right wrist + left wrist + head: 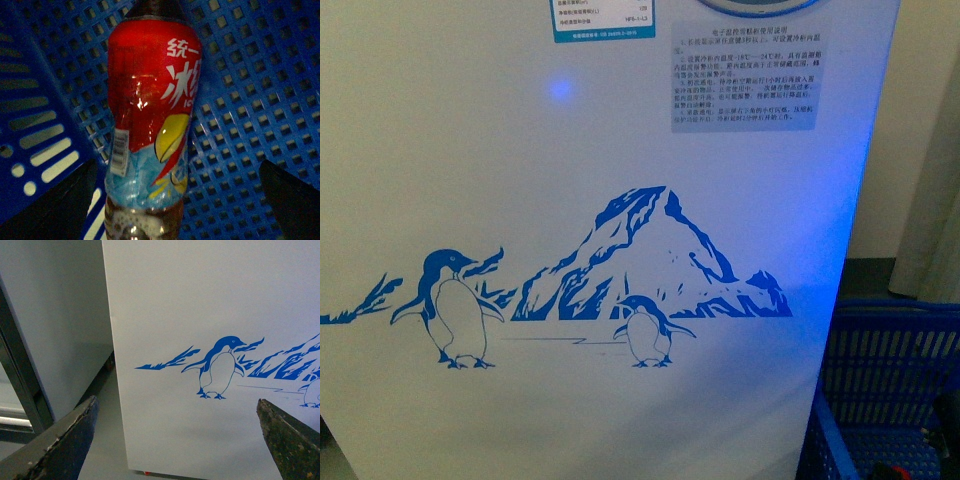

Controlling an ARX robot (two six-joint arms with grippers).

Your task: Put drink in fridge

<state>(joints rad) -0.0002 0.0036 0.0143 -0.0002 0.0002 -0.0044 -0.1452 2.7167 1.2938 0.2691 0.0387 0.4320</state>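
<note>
The drink (150,115), red-and-blue label, is seen lying in the blue crate (250,100), right of the white penguin-decal fridge (570,200).

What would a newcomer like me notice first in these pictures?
Probably the fridge, whose white front fills the front view, with a blue penguin-and-mountain decal across it. Next comes the drink with its bright red label, seen inside the blue crate that stands at the fridge's right. The right pincer hangs open, one finger on either side of the drink.
</note>
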